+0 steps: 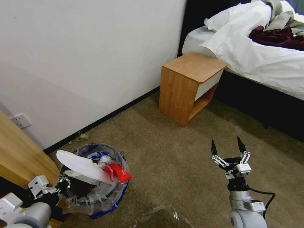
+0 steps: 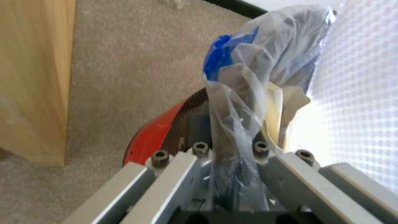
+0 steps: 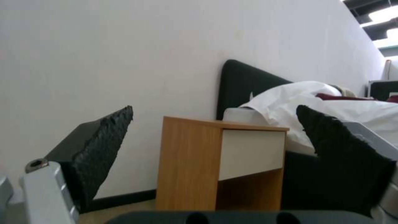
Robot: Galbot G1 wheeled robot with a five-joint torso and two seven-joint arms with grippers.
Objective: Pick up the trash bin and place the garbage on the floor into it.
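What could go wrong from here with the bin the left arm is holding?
The left gripper pinches the trash bin at one rim edge through the crinkled liner, so the bin might slip or tilt. The white slipper and red wrapper jut above the rim and could spill onto the floor. The right gripper hangs open, empty.

You can't see the left gripper's [image 1: 63,185] fingertips — the crinkled plastic bag [image 2: 248,102] wraps over them at the trash bin's [image 1: 110,202] rim, and the left wrist view cuts the linkage at its lower edge. The bin's inside is mostly hidden under a white slipper [image 1: 82,166] and a red wrapper [image 1: 118,172]. The small scrap by the baseboard [image 1: 83,135] is too small to tell — the bed [image 1: 253,60] runs off the frame.
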